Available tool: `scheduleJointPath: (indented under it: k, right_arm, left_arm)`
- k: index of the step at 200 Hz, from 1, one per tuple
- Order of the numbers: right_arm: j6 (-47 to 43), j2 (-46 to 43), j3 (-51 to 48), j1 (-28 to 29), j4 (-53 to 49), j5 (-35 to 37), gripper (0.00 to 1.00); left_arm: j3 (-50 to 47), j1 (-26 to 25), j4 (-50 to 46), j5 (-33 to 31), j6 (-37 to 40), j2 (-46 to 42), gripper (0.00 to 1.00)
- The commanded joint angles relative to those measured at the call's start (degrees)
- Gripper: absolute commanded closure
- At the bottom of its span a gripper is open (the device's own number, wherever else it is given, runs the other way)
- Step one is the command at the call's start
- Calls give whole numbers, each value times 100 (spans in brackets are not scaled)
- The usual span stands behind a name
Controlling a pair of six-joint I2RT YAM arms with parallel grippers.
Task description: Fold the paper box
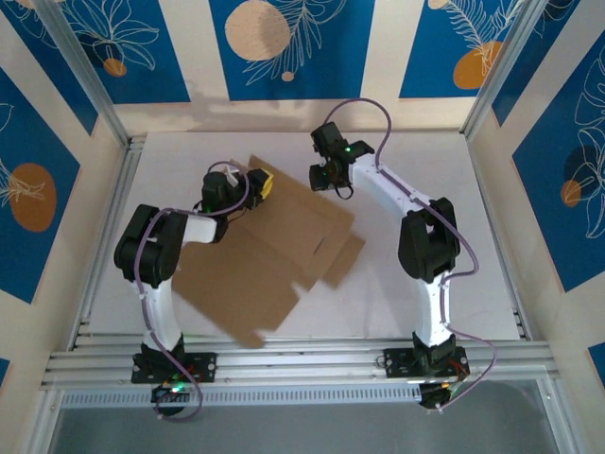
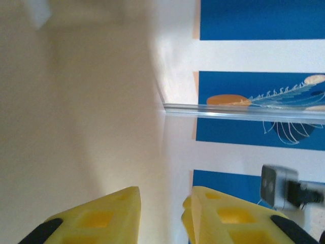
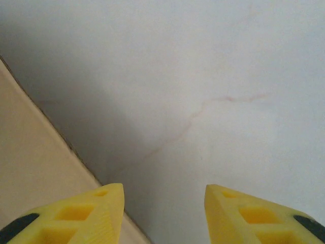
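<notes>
The paper box [image 1: 274,251] lies flat as a sheet, its long axis running diagonally from the near-left of the bench [image 1: 473,284] toward the far middle. The left claw [image 1: 264,183] is at its far corner, jaws narrowly parted. The right claw [image 1: 330,179], moderately wide and empty, hovers just off the sheet's far-right edge.

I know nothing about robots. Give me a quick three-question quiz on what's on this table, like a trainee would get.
1. True or false: the paper box is already a closed box.
2. Between the right end effector fingers there is: A) cardboard, B) nothing, just table below, C) a cable.
3. What colour are the left end effector fingers?
Key: 1 false, it's an unfolded sheet; 2 B; 3 yellow.
</notes>
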Motion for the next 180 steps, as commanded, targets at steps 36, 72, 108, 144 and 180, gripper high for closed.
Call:
scheduleJointPath:
  k: [36,72,108,144,180]
  right_arm:
    - [403,-735,-797,-31,818,-593,49]
    - [-99,167,86,-664,98,-3013,38]
    - [-649,1463,1285,-1016,-557,-3733,27]
    - [-995,2800,2711,-1228,-1488,-5007,28]
    - [-1101,3025,2651,-1192,-1391,-5834,32]
  left_arm:
    - [-420,-92,559,-216,246,-291,69]
    - [-245,-110,-2115,-297,1774,-1277,73]
    - [-330,-101,-3553,-643,2694,-1815,74]
    - [-413,-46,-2991,-212,2278,-1337,76]
    - [-429,-51,-3011,-231,2299,-1162,78]
